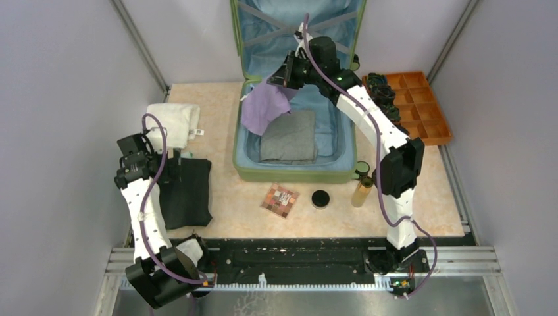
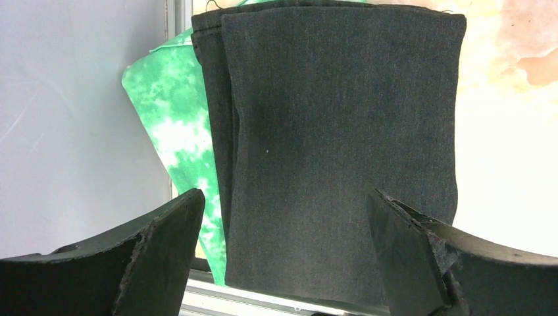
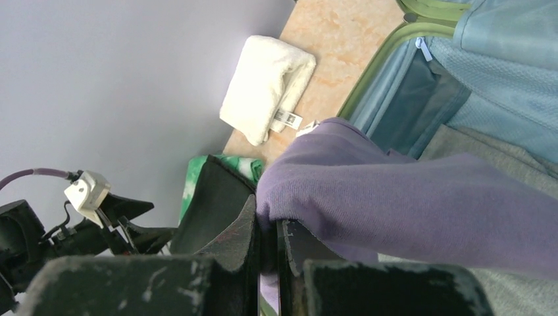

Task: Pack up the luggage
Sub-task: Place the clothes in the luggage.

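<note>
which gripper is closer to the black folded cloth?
Left. The left gripper hangs open right above the black cloth. The right gripper is far off to the right over the suitcase, shut on a purple cloth.

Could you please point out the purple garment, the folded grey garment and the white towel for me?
purple garment [image 1: 260, 109]: top external view, middle of the cloth.
folded grey garment [image 1: 289, 137]: top external view, its centre.
white towel [image 3: 266, 85]: right wrist view, its centre.

Top camera looks down; both close wrist cameras share the green cloth [image 2: 171, 118].
</note>
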Controlling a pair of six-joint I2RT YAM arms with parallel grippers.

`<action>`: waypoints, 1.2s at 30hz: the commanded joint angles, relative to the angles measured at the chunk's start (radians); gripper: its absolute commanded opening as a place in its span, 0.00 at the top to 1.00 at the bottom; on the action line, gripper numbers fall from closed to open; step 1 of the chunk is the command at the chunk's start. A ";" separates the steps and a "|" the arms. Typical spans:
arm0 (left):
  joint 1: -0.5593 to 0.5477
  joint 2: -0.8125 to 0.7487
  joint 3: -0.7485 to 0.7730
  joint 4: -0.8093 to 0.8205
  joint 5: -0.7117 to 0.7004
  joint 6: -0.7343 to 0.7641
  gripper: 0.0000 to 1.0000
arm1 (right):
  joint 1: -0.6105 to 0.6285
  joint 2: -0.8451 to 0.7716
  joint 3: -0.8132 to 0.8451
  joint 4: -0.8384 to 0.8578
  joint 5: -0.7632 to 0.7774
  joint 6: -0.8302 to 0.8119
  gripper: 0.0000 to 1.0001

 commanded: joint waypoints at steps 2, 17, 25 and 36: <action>0.006 -0.005 -0.015 0.017 0.023 0.009 0.02 | -0.012 0.047 0.046 0.057 0.004 -0.024 1.00; 0.006 -0.013 -0.029 0.015 0.035 0.011 0.02 | -0.031 -0.095 -0.395 0.155 -0.017 0.011 1.00; 0.007 -0.006 -0.020 0.011 0.042 0.011 0.02 | -0.057 -0.264 -0.774 0.196 0.111 0.041 0.68; 0.007 0.003 0.015 -0.008 0.043 0.027 0.02 | -0.153 -0.164 -0.553 -0.012 0.226 -0.042 0.08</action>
